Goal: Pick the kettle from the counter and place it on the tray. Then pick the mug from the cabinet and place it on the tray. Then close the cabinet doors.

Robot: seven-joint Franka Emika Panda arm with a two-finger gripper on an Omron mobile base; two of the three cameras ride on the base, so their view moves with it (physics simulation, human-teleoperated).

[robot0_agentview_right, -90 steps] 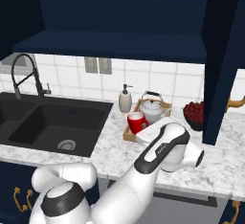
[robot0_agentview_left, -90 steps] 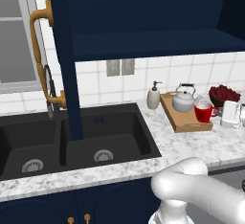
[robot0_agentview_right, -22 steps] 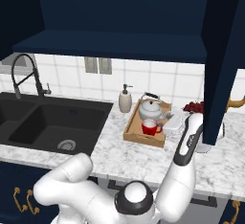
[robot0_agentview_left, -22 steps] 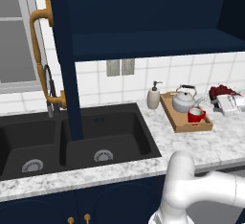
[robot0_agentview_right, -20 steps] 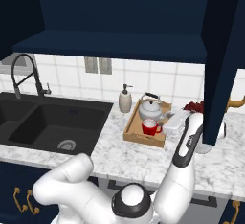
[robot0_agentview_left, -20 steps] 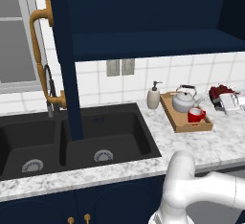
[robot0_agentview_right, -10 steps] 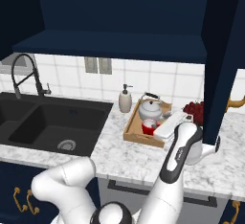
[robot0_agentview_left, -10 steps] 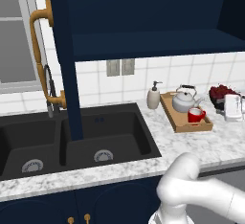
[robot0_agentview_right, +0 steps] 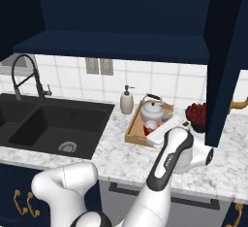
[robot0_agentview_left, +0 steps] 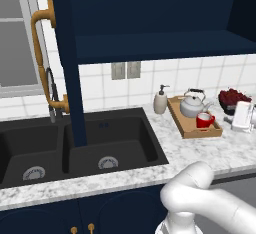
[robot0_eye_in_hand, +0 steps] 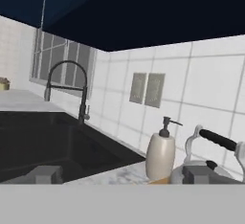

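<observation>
Hovering open end effector (robot0_eye_in_hand: 122,175), kettle (robot0_eye_in_hand: 203,163) just right, mug (robot0_agentview_left: 204,120) on tray (robot0_agentview_left: 186,126)

Black dbl sink (robot0_agentview_left: 75,145) w/ arched tap (robot0_agentview_right: 26,75) at back; white soap pump (robot0_agentview_left: 160,101) by wall; bowl of red fruit (robot0_agentview_left: 231,99) far right; window (robot0_agentview_left: 17,33) left.

White arm bent forward at elbow; gripper (robot0_eye_in_hand: 122,174) level, jaws spread wide, nothing between fingertips (robot0_eye_in_hand: 45,174).
</observation>
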